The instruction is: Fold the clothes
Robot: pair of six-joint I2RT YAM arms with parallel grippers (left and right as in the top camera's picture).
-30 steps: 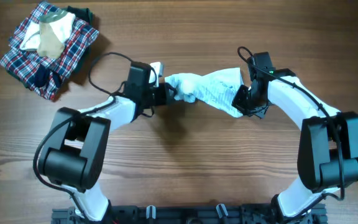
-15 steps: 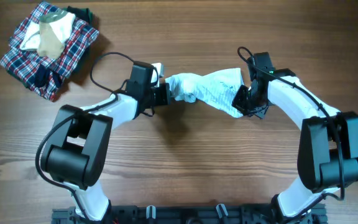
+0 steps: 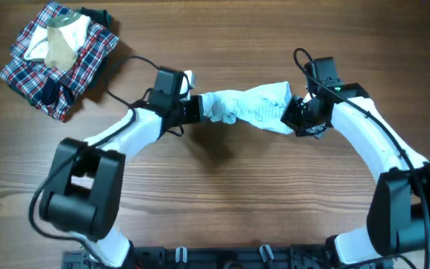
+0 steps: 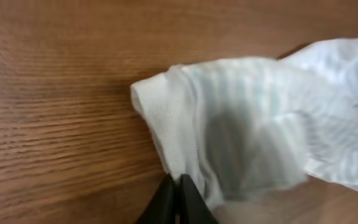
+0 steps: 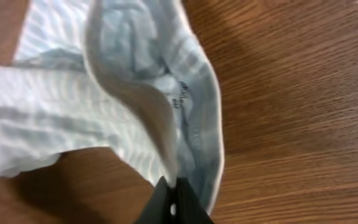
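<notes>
I see the small pale blue-white striped crinkly garment (image 3: 248, 107) bunched between both claws at the middle of the brown wooden table (image 3: 222, 194). The left gripper (image 4: 178, 190) is pinched tight on its hem and the right gripper (image 5: 171, 196) on a folded edge. Both wrist views cut the fingers off, and the left one is blurred.

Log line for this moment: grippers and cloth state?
left gripper: shut on striped garment | right gripper: shut on striped garment | state: bunched between them, unfolded
</notes>
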